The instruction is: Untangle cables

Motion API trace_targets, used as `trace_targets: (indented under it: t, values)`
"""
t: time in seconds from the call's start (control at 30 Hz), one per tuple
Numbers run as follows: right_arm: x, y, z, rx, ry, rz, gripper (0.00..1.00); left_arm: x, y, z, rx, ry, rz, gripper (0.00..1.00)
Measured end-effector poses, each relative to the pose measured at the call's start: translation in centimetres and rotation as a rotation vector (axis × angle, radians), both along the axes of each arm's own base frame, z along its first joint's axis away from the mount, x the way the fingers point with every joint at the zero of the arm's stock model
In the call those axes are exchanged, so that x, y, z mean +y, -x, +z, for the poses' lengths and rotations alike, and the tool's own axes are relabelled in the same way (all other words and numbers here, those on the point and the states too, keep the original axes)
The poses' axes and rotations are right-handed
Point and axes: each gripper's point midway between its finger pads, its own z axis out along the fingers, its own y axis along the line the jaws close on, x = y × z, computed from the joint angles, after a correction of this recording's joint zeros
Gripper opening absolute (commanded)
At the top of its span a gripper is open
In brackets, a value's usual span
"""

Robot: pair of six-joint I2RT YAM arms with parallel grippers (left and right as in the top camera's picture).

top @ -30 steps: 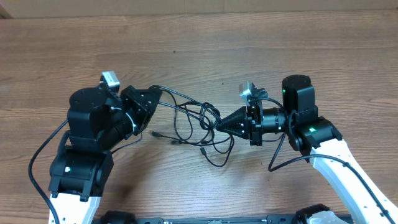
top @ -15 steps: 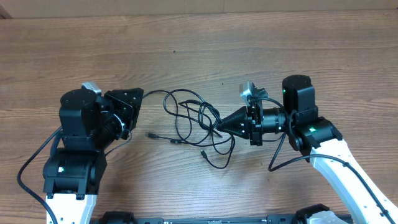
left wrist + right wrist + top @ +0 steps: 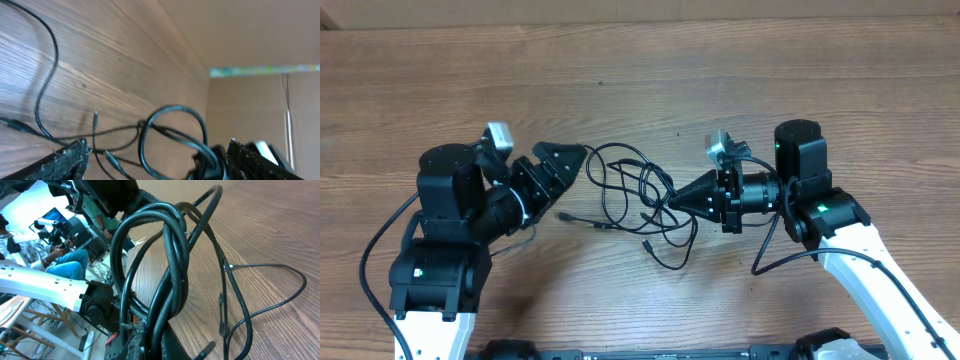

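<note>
The right gripper [image 3: 672, 201] is clamped shut on a bunched twist of the thin black cables [image 3: 632, 186]. It holds that knot well up off the wooden table [image 3: 740, 80], apparently to anchor the right side of the tangle. From the grip, loose loops and small plug ends trail left and toward the near edge. At the tangle's left end, the left gripper [image 3: 576, 156] has its fingers spread wide with a raised loop beyond them. It grips nothing, and seems lined up to take hold and draw the strands apart.

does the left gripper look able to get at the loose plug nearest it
Probably yes. The plug lies on the table well below the left gripper, apart from the bunched cables, with nothing over it, and the jaws look open.
</note>
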Motion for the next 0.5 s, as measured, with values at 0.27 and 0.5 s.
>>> trace_targets:
  t: [0.27,0.5]
  values:
    - [0.3,-1.2,2.2,-0.027,-0.057,-0.026,0.04,-1.9,1.6,-0.3,0.03,0.024,-0.105,0.89]
    - [0.4,-2.0,2.8,-0.029,-0.067,-0.063,0.04,-3.2,2.2,-0.1,0.089,0.093,-0.109,0.85]
